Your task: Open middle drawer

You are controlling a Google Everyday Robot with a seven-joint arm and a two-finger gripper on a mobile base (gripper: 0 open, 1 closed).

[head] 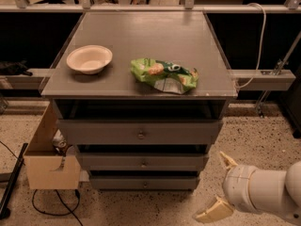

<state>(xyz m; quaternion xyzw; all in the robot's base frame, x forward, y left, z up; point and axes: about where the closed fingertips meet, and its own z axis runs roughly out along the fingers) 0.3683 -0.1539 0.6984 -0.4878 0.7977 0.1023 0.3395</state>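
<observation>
Camera view, item: middle drawer [113,162]. Second of three grey fronts, below the taller top drawer [103,132] and above the narrow bottom drawer [117,182]. It appears fully shut, its knob [144,163] untouched. Its long axis runs left to right; front and knob face the camera.

Gripper [221,186]: low at right, clear of the cabinet, fingers spread, holding nothing.

Remaining, by judgement: reach, grasp knob, pull.
</observation>
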